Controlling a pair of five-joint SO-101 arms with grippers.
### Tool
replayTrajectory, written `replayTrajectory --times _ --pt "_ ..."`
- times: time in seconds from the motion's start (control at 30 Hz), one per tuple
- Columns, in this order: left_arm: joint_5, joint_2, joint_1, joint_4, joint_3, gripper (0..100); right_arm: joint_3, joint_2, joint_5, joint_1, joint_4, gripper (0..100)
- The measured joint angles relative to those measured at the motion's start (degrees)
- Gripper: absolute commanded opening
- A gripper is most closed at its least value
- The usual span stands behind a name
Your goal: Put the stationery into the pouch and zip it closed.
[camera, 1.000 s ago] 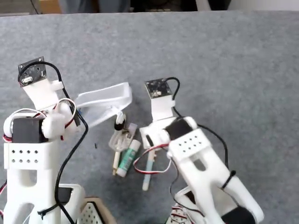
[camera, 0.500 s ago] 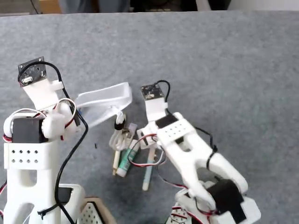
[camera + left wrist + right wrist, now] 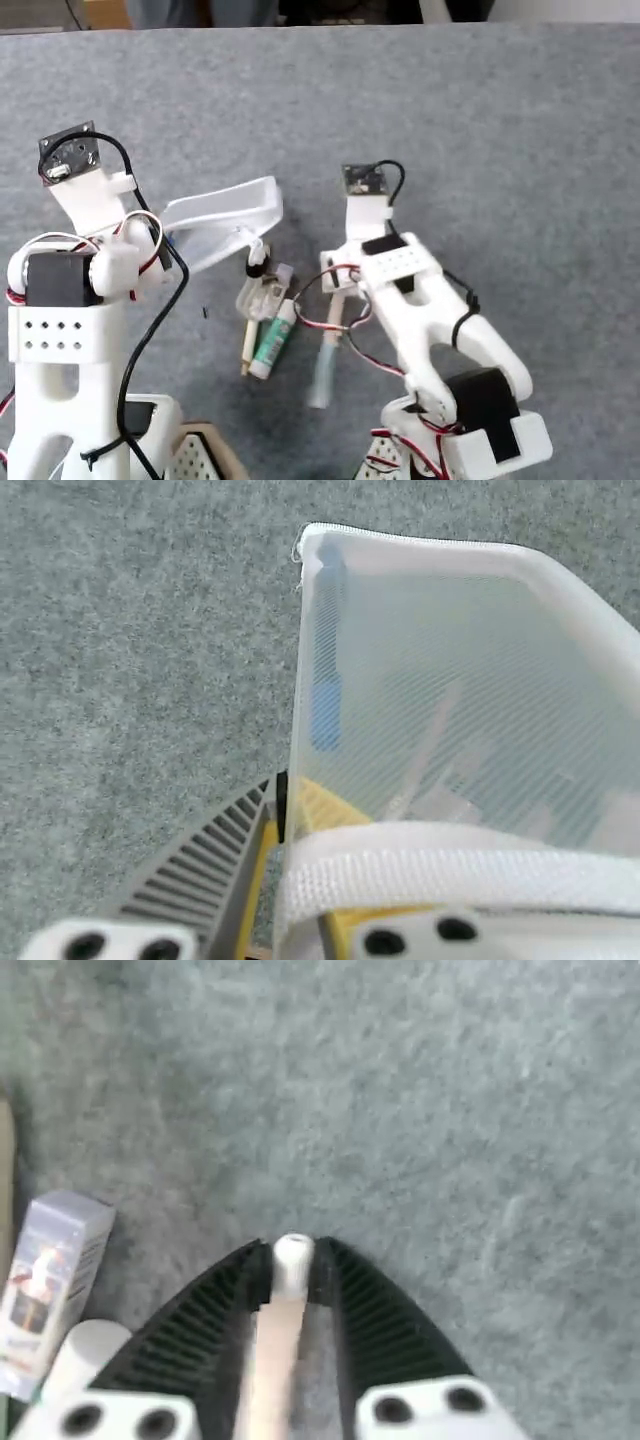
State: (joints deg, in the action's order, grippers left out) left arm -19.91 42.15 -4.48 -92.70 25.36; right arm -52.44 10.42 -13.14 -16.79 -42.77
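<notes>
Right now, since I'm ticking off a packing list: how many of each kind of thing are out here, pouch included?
Pouch: 1
Pen: 1, in the right gripper
Glue stick: 1
Pencil: 1
Small box: 1
Clear clump beside them: too tangled to count
Total: 5 that can be counted

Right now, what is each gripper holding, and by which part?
Left gripper clamps the pouch by one edge. Right gripper pinches the pen at its white-tipped end.
</notes>
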Motion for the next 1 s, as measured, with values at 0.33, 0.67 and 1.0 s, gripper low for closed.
replayTrajectory --times 0.33,0.67,1.0 --pt "0.00 0.00 0.00 0.00 0.00 3 0.00 -0.09 0.00 0.70 0.35 1.3" --pt "0.00 0.00 0.00 0.00 0.00 3 0.70 5.45 2.37 0.70 -0.35 1.2" --pt "0.00 0.00 0.00 0.00 0.00 3 9.41 32.35 6.51 0.70 -11.43 1.2"
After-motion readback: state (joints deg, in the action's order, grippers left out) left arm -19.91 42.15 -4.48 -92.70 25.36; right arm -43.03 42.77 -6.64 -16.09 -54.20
